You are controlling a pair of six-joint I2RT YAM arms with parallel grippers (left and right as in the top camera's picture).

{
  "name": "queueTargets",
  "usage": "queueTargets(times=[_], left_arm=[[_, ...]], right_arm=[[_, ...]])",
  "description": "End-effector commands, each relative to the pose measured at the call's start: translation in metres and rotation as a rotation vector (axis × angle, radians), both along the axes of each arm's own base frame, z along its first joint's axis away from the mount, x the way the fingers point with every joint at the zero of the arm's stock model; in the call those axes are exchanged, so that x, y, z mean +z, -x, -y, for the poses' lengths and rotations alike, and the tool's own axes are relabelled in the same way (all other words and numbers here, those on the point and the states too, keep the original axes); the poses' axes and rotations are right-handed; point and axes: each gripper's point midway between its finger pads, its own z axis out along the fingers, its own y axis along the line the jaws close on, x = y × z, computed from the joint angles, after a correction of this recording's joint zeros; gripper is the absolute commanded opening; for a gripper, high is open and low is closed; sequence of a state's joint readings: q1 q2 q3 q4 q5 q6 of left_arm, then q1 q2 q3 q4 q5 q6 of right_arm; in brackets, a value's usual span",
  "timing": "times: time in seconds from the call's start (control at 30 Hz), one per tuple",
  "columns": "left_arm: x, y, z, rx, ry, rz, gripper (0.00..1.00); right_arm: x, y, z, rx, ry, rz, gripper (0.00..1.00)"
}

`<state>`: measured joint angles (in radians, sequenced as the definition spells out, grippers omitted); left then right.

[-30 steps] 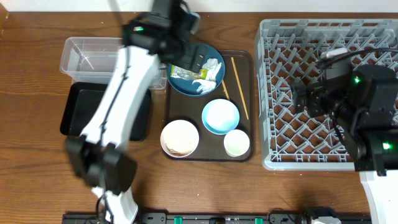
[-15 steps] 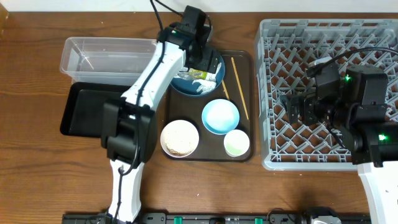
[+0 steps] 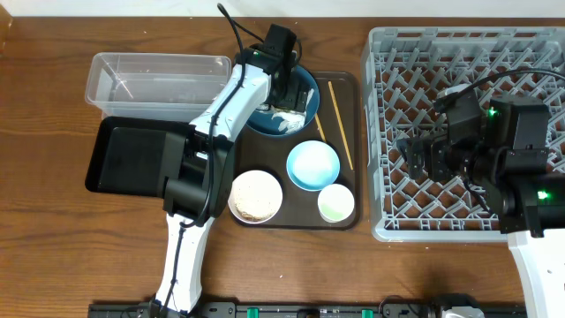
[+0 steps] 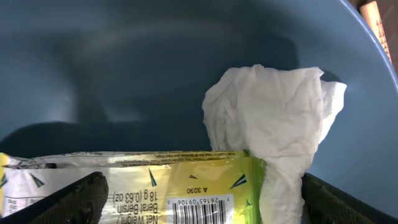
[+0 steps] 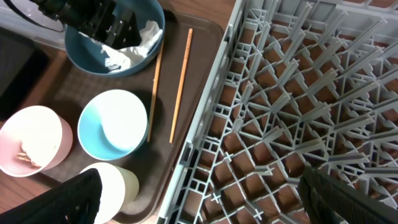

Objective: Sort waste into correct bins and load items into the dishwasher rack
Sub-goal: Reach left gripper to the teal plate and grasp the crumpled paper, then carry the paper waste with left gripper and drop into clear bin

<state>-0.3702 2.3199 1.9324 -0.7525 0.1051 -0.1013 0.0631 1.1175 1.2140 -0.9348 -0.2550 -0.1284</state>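
Note:
My left gripper [image 3: 284,88] is down inside the dark blue plate [image 3: 309,88] and open. In the left wrist view its fingers [image 4: 202,200] straddle the yellow snack wrapper [image 4: 155,186] and the crumpled white tissue [image 4: 273,118]. The light blue bowl [image 3: 313,165], the pink bowl holding a few brown scraps, the small white cup [image 3: 336,203] and two chopsticks [image 3: 341,124] lie on the brown tray [image 3: 351,88]. My right gripper [image 3: 419,155] is open and empty above the left edge of the grey dishwasher rack [image 3: 468,62].
The clear plastic box [image 3: 154,84] and the black tray [image 3: 132,159] sit left of the brown tray. The right wrist view shows the rack wall [image 5: 205,112] beside the cup [image 5: 115,186] and the light blue bowl [image 5: 115,124].
My left arm has swung right and lowered its gripper into the dark blue plate, over the wrapper and tissue. My right gripper has shifted slightly left over the rack.

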Motion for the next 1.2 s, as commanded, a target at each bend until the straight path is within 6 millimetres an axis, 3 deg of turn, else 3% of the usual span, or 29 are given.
queueTargets(times=[0.0, 0.33, 0.43, 0.57, 0.77, 0.87, 0.97, 1.17], left_arm=[[-0.007, -0.001, -0.002, 0.004, -0.022, -0.003, 0.98], [-0.031, 0.01, -0.003, -0.005, -0.043, -0.056, 0.97], [-0.039, 0.012, -0.003, -0.005, -0.049, -0.072, 0.91], [-0.042, 0.015, -0.004, -0.005, -0.055, -0.085, 0.59], [-0.04, 0.016, -0.001, 0.032, -0.022, -0.096, 0.22], [-0.03, 0.013, 0.005, 0.027, 0.013, -0.083, 0.06], [-0.007, 0.007, 0.009, 0.055, 0.051, -0.048, 0.06], [0.075, 0.0, 0.01, 0.074, 0.122, 0.095, 0.06]], right_arm=[[0.006, 0.0, -0.005, 0.015, -0.011, 0.009, 0.99], [0.006, 0.0, -0.005, 0.015, -0.011, 0.008, 0.99], [0.006, 0.0, -0.005, 0.015, -0.011, 0.008, 0.99], [0.006, 0.0, -0.005, 0.015, -0.011, 0.008, 0.99], [0.005, 0.0, -0.005, 0.015, -0.011, 0.008, 0.99], [0.006, 0.0, -0.005, 0.015, -0.011, 0.008, 0.99], [0.006, 0.0, -0.005, 0.015, -0.011, 0.009, 0.99], [0.006, 0.0, -0.005, 0.015, -0.011, 0.009, 0.99]])
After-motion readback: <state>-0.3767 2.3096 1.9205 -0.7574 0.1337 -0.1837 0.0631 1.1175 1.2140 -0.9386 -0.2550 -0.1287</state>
